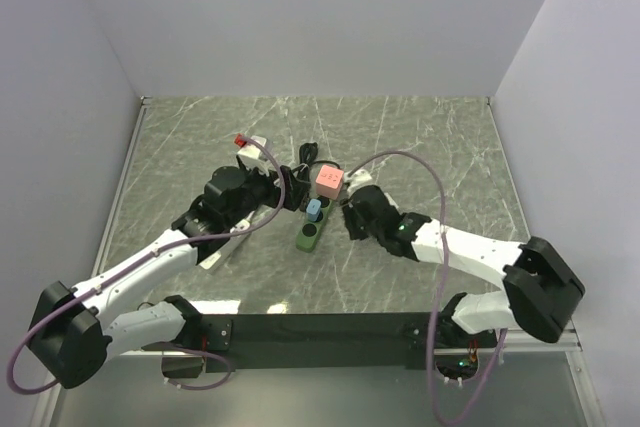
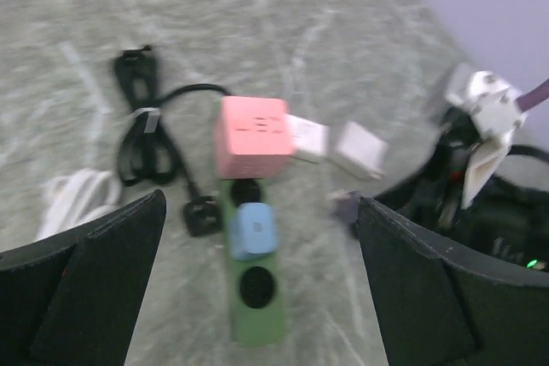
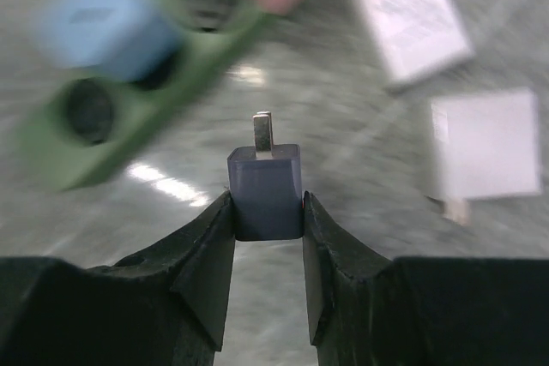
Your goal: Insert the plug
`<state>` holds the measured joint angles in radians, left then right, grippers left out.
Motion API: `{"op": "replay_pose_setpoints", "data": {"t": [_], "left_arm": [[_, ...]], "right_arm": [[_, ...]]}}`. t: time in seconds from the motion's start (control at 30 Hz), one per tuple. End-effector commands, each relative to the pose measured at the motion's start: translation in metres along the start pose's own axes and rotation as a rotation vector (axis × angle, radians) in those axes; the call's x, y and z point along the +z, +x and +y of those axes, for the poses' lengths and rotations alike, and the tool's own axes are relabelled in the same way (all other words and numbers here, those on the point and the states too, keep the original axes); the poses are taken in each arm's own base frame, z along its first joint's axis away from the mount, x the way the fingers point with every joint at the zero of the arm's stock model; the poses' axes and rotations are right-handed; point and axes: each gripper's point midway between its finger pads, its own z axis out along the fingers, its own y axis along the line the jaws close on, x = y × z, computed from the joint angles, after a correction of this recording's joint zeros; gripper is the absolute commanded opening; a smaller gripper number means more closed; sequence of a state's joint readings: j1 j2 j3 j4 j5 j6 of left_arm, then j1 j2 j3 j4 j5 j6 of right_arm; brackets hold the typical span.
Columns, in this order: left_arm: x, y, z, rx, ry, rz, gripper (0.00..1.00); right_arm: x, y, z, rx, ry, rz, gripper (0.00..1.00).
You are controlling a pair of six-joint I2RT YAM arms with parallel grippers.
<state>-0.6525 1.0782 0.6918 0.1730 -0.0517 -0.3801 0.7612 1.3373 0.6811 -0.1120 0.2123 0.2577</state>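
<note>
A green power strip (image 1: 309, 232) lies mid-table, with a pink cube plug (image 1: 329, 182) at its far end and a light blue plug (image 1: 314, 210) in the middle. It shows in the left wrist view (image 2: 257, 315) and the right wrist view (image 3: 129, 117). My right gripper (image 3: 266, 212) is shut on a dark blue-grey plug (image 3: 265, 190), prongs pointing away, above the table just right of the strip. My left gripper (image 2: 257, 297) is open, left of the strip's far end, holding nothing.
Two white adapters (image 3: 412, 15) (image 3: 485, 147) lie right of the strip. A black coiled cable (image 2: 146, 135) and a white cable (image 2: 77, 199) lie left of it.
</note>
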Motion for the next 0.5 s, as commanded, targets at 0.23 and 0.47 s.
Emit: {"op": "replay_pose_setpoints", "data": {"t": [0.23,0.47], "left_arm": [[-0.027,0.016,-0.056,-0.091,0.303,0.093,1.0],[-0.038,0.031,-0.063,-0.122,0.367,0.131,0.99]], "right_arm": [[-0.076,-0.065,0.096,-0.33,-0.227,-0.34,0.11],[-0.115,-0.079,0.106,-0.356,-0.34,-0.503,0.11]]}}
